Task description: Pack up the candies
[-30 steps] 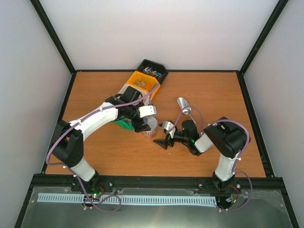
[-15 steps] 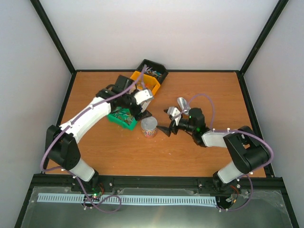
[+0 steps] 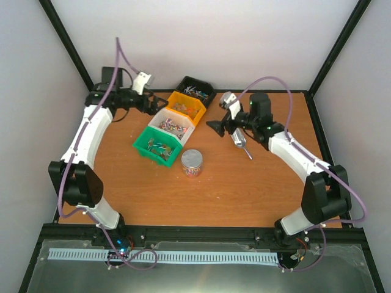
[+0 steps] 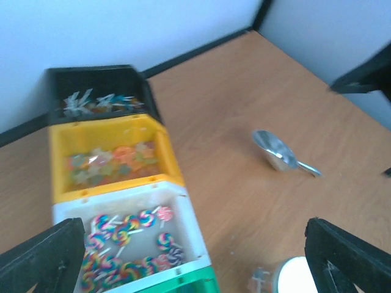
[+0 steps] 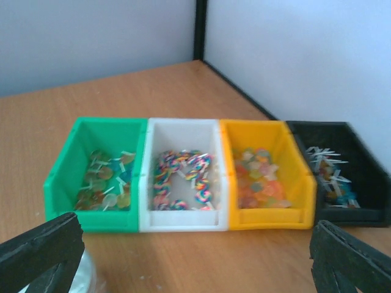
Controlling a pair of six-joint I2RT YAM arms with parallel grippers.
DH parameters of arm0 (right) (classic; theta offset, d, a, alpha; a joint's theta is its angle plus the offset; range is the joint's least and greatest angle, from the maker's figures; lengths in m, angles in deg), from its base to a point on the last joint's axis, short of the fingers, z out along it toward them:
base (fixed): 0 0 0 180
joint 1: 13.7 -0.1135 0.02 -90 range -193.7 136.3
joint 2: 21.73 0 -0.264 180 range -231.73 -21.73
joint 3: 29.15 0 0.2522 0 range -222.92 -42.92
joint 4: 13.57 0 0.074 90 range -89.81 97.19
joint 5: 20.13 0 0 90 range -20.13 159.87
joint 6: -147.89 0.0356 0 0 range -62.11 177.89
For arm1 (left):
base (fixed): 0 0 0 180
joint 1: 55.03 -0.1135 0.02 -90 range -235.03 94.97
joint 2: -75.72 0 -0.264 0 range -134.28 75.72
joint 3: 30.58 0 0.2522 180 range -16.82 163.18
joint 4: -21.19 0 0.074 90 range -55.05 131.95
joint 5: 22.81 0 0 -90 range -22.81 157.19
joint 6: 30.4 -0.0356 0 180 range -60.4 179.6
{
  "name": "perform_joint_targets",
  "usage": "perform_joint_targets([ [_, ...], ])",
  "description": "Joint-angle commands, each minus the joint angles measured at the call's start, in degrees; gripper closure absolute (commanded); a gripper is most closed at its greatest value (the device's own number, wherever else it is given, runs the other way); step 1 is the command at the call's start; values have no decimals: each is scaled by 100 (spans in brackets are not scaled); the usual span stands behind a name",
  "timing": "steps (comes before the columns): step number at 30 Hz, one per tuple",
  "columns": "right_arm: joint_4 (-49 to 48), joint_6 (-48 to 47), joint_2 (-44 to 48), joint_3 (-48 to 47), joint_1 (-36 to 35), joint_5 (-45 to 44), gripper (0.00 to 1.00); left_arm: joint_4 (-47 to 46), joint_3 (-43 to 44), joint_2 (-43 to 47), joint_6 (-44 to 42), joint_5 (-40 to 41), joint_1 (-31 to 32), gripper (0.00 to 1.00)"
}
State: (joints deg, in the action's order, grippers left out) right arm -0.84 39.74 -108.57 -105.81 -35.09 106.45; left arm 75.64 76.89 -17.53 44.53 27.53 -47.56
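The candies lie sorted in four small bins in a row: green (image 5: 61,174), white (image 5: 182,221), yellow (image 5: 266,218) and black (image 5: 366,183). Round lollipops (image 5: 101,183) fill the green bin, swirled lollipops (image 5: 183,174) the white, star-shaped gummies (image 5: 259,177) the yellow, white-sticked lollipops the black. The top view shows the same row (image 3: 174,119). A clear jar (image 3: 192,163) with a silver lid stands just in front of the bins. My left gripper (image 3: 156,104) is open and empty, raised left of the bins. My right gripper (image 3: 218,126) is open and empty, right of them.
A silver metal scoop (image 3: 240,140) lies on the table right of the bins, also in the left wrist view (image 4: 278,151). The jar shows at the lower edge of the left wrist view (image 4: 298,278). Black frame posts and white walls close in the back corners.
Both arms have pulled up and away from the jar, the left to the back left, the right to the back right. The bin row and the lidded jar now show unobstructed.
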Motion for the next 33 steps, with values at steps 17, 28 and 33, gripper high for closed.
perform_joint_targets([
  [17, 1270, 912, -875, -244, 2851, 1196, 0, -406, -1623, 296, 563, 1075, -1500, 0],
  [28, 1105, 457, -906, 625, 3425, 1236, 0, -973, -2634, 445, 658, 1515, -1501, 0],
  [33, 974, 490, -845, 789, 3427, 1212, 0, -1014, -2578, 330, 773, 1483, -1496, 0],
])
